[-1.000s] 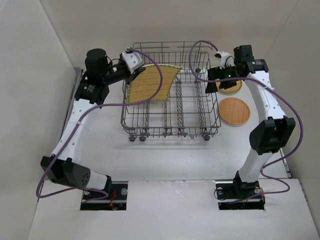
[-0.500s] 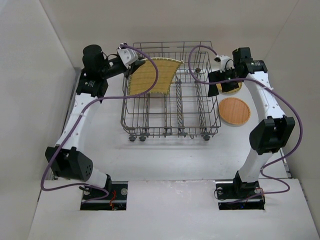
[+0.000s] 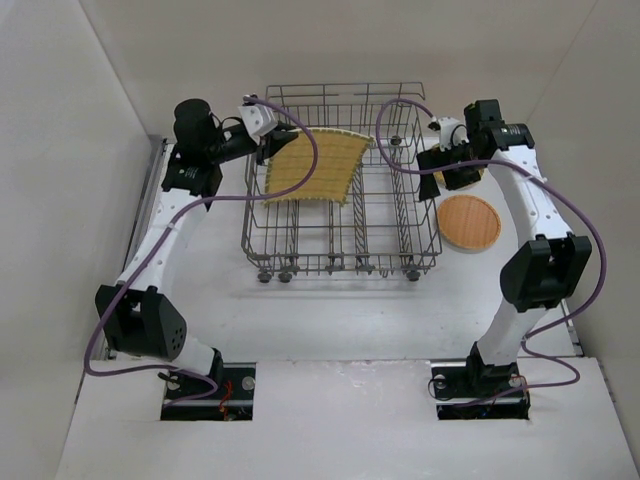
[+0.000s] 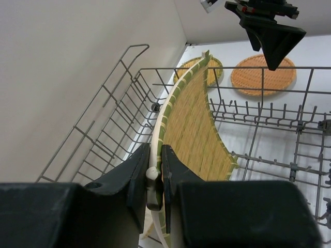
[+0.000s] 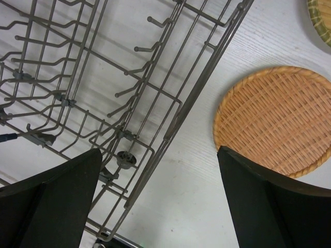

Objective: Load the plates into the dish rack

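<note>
Surface: white table (image 3: 330,315) carrying dish rack (image 3: 340,228);
Left gripper (image 4: 155,157): clamping square plate (image 3: 312,168) edge-on, hanging it over rack's left side;
Right gripper (image 5: 159,155): gaping wide

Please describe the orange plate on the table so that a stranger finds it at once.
Find the grey wire dish rack. On the table to its right lie two round woven plates. You want the nearer orange plate, not the yellowish plate behind it.
</note>
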